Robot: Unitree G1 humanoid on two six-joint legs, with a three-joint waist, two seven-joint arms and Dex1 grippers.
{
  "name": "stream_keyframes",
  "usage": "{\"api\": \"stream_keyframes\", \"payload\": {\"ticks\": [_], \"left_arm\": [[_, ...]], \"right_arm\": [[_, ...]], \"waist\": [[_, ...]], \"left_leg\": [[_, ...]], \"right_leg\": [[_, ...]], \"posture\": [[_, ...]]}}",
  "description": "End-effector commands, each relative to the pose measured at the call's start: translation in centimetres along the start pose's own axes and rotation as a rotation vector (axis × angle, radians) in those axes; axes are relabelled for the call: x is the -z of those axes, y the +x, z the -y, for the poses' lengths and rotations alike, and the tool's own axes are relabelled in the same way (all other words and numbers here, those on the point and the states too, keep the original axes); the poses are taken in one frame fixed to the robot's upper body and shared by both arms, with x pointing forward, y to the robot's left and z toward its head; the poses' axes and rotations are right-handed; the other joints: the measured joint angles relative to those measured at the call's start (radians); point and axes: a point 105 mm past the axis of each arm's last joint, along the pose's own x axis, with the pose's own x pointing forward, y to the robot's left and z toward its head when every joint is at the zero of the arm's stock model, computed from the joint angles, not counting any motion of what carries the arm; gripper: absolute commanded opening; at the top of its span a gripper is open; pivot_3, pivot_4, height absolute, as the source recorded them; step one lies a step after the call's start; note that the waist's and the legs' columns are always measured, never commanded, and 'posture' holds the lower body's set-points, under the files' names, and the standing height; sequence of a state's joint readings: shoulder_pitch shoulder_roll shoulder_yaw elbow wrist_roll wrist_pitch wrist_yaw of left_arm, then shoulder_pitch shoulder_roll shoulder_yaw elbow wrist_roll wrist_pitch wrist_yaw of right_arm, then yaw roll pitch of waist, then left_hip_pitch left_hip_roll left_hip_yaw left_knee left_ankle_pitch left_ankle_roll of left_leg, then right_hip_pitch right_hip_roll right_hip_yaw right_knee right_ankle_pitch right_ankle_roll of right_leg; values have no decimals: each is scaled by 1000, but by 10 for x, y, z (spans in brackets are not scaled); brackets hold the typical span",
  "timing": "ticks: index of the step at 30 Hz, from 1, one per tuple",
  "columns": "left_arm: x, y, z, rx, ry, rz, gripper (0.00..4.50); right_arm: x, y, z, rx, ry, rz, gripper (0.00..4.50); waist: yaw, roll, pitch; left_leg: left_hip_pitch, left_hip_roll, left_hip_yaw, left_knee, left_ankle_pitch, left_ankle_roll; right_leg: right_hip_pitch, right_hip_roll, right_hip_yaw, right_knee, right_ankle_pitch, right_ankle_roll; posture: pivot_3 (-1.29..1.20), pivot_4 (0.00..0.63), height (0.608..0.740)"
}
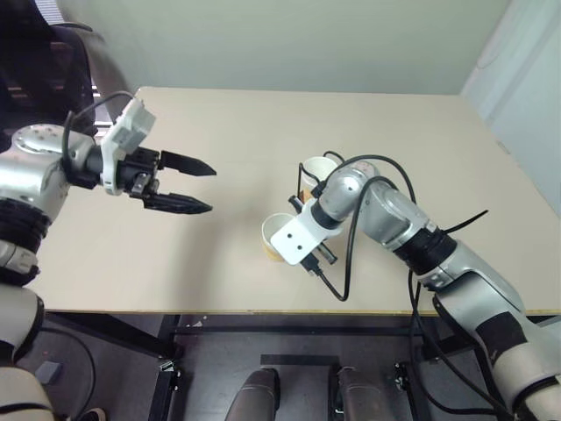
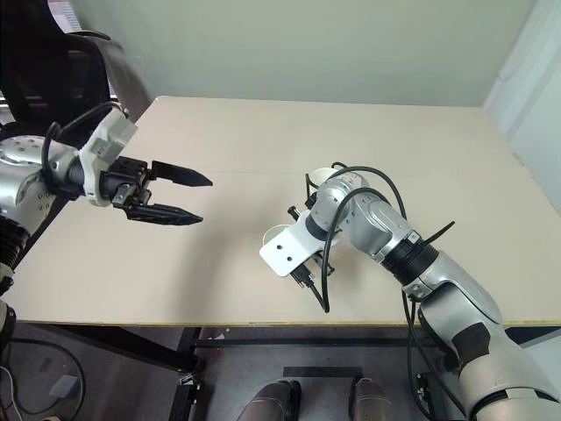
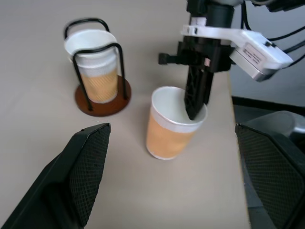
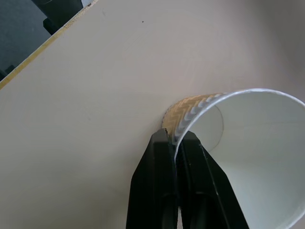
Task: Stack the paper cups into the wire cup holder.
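One paper cup (image 3: 169,133) stands upright on the table near its front edge, also seen as the cup (image 1: 273,230) in the left eye view. My right gripper (image 4: 174,139) points steeply down and is shut on that cup's rim, one finger inside and one outside the wall. Just behind it stands the wire cup holder (image 3: 102,102), with a paper cup (image 3: 94,59) nested between its black loops. My left gripper (image 1: 211,188) hovers open above the table's left part, pointing toward the cups and well apart from them, nothing between its fingers (image 3: 88,167).
The tan table (image 1: 219,114) stretches wide to the back and right. Its front edge (image 1: 263,310) runs close to the held cup. A black chair (image 1: 39,70) stands at the far left corner. Black cables (image 1: 351,254) loop around my right wrist.
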State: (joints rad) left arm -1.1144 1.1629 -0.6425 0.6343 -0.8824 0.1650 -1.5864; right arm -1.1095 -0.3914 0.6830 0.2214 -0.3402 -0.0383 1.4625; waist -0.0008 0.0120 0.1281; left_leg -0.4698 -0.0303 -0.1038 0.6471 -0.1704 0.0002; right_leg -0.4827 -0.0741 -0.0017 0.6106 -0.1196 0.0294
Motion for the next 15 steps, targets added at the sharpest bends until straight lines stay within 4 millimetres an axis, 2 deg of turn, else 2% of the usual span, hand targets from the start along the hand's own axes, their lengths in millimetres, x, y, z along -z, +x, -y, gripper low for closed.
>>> {"api": "stream_keyframes", "payload": {"ticks": [1,6,8,15], "left_arm": [[-12,-10,9,11,33,27,4500],[-12,-12,11,6,14,65,4500],[-11,-13,12,3,14,71,4500],[-17,-17,6,-35,32,90,4500]], "right_arm": [[-3,-9,7,30,-32,3,59],[0,-13,6,32,-29,2,59],[1,-13,5,29,-28,1,59],[1,-13,4,25,-30,1,59]], "waist": [[-1,0,0],[-1,0,0],[-1,0,0],[-1,0,0]], "left_leg": [[0,0,0,0,0,0],[0,0,0,0,0,-1],[0,0,0,0,-5,-10],[0,0,0,0,-5,-10]], "right_leg": [[0,0,0,0,0,0],[0,0,0,1,0,0],[0,0,0,0,0,-1],[0,0,0,1,1,-1]], "posture": [[0,150,740],[0,150,740],[0,150,740],[0,150,740]]}}
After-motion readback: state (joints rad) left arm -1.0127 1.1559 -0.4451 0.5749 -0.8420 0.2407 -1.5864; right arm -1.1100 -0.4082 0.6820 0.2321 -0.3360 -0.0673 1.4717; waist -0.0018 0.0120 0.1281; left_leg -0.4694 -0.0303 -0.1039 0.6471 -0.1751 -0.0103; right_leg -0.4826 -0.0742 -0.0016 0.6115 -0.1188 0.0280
